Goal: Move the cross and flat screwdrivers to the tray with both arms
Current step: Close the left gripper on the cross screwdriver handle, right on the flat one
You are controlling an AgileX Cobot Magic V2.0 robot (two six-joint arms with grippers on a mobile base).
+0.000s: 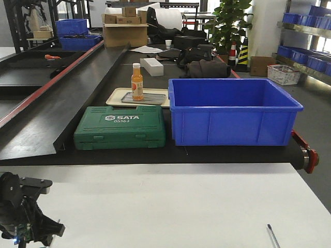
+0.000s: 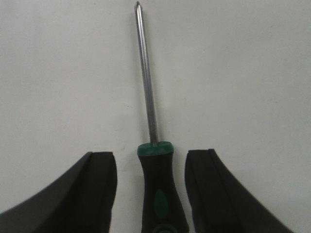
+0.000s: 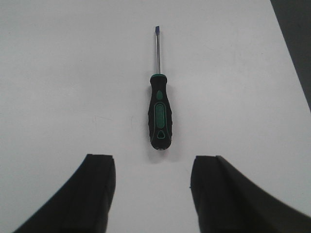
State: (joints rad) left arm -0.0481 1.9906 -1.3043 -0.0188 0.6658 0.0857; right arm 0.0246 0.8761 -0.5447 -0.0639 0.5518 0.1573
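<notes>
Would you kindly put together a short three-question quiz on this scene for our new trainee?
1. True or false: the handle of the cross screwdriver lies between the open left jaws, with a gap on each side.
2. Where is the flat screwdriver? A) clamped in the right jaws. B) lying on the white table just ahead of the open right jaws. C) inside a blue bin.
3. In the front view, what brand name is printed on the lid of the green case?

Key: 1 true; 2 B; 3 SATA.
</notes>
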